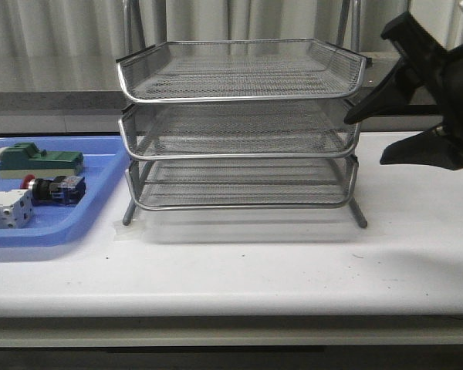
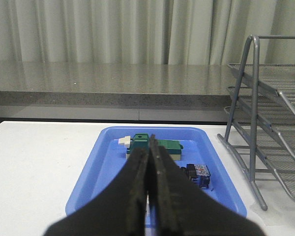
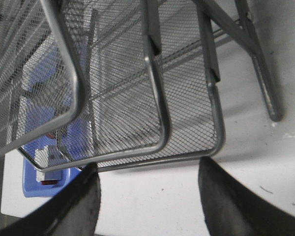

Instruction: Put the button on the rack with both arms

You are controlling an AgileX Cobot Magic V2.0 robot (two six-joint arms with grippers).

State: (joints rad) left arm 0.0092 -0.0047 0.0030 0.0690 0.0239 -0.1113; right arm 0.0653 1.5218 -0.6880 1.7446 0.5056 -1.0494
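button (image 1: 55,188) in blue tray (image 1: 77,223), one three-tier rack (image 1: 239,123)

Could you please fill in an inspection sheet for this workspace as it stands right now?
Surface: white table, a few small dark marks near the front right.
Job's things: button lies in the blue tray; rack stands mid-table, all three tiers bare.
Clutter: green-topped block and white terminal block share the tray.
Grippers: left gripper shut, empty, aimed over the tray; right gripper open, empty, beside the rack's right end.
Cables: nothing seen.
Surroundings: pale curtain above a grey ledge.
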